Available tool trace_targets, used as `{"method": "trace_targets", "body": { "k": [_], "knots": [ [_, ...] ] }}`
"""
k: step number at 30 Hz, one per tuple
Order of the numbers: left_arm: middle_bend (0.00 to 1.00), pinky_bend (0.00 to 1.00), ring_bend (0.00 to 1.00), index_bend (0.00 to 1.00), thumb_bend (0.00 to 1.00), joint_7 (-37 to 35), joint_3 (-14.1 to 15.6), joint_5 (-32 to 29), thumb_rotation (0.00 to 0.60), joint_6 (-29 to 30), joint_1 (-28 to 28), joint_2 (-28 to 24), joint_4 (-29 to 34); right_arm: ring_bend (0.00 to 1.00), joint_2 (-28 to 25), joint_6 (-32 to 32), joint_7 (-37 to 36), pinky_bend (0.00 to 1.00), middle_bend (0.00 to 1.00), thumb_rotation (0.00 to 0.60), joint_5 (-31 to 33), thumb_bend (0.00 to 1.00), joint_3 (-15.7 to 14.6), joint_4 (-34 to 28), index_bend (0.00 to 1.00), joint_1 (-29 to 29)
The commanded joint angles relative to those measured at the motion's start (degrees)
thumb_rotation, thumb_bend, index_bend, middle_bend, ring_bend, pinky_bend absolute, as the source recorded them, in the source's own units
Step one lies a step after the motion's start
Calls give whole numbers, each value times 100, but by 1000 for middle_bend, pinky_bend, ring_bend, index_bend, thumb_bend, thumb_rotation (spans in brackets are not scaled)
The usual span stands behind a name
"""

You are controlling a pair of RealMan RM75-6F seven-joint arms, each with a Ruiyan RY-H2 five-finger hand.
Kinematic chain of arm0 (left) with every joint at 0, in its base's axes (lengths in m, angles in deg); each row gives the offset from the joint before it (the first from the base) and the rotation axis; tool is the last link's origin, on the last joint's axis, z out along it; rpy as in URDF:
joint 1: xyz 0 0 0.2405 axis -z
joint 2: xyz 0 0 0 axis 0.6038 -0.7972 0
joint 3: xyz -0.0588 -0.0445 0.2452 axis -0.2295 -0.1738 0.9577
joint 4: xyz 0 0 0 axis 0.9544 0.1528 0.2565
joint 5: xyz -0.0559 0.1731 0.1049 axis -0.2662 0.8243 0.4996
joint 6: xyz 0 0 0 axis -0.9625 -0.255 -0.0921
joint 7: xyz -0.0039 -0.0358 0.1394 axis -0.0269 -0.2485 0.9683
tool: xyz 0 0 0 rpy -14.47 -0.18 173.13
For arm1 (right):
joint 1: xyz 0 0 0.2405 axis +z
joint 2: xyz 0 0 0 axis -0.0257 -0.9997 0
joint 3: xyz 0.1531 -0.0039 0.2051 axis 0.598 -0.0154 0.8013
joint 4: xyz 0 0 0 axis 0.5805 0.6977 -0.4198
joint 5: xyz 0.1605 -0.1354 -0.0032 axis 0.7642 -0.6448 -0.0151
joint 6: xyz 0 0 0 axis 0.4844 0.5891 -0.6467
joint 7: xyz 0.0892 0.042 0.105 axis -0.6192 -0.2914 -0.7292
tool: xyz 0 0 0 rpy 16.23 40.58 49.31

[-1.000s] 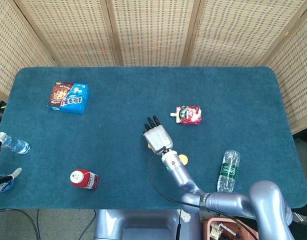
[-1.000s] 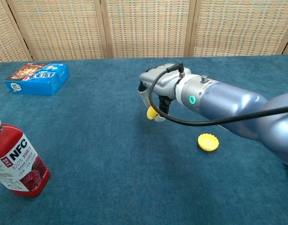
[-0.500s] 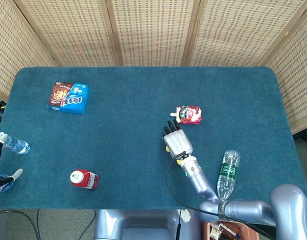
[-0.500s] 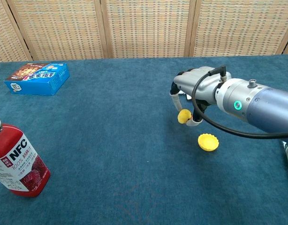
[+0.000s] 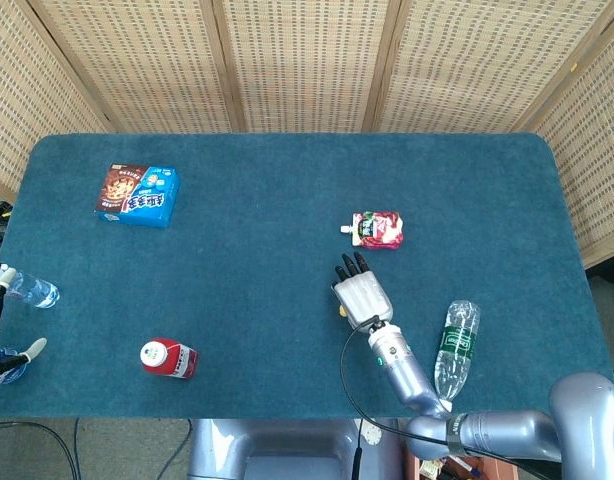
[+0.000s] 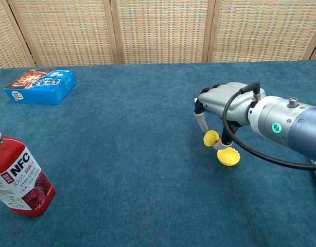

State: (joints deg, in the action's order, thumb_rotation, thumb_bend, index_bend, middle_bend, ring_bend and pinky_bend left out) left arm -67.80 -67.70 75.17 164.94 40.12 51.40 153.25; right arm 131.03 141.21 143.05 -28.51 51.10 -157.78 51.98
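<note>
The right robot hand (image 6: 220,110) pinches a small yellow cap (image 6: 211,137) between thumb and a finger, the rest curled, just above a second yellow cap (image 6: 228,156) lying near the front edge of the bench (image 6: 122,154); it looks mid-carry, and lowering onto that cap seems next

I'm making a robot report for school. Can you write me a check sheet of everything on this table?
Surface: blue cloth table, flat.
Job's things: right hand pinches a small yellow cap just above another yellow cap lying on the cloth.
Clutter: blue box, red bottle, red pouch, clear bottle.
Hands: right holds one cap; left hand at the table's left edge, state unclear.
Cables: black cable looped at the right wrist.
Surroundings: wicker screen behind.
</note>
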Motion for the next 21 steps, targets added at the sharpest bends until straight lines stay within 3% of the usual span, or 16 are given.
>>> {"method": "trace_targets", "body": {
  "k": [1, 21],
  "knots": [
    [0, 0, 0, 0, 84, -6, 3, 20, 600, 29, -11, -6, 8, 0, -3, -8, -2, 0, 189, 600, 20, 213, -36, 10, 540, -25],
    [0, 0, 0, 0, 84, 52, 13, 57, 600, 49, -16, 9, 17, 0, -104, -49, 105, 0, 189, 600, 305, 213, -119, -16, 540, -122]
  ]
}}
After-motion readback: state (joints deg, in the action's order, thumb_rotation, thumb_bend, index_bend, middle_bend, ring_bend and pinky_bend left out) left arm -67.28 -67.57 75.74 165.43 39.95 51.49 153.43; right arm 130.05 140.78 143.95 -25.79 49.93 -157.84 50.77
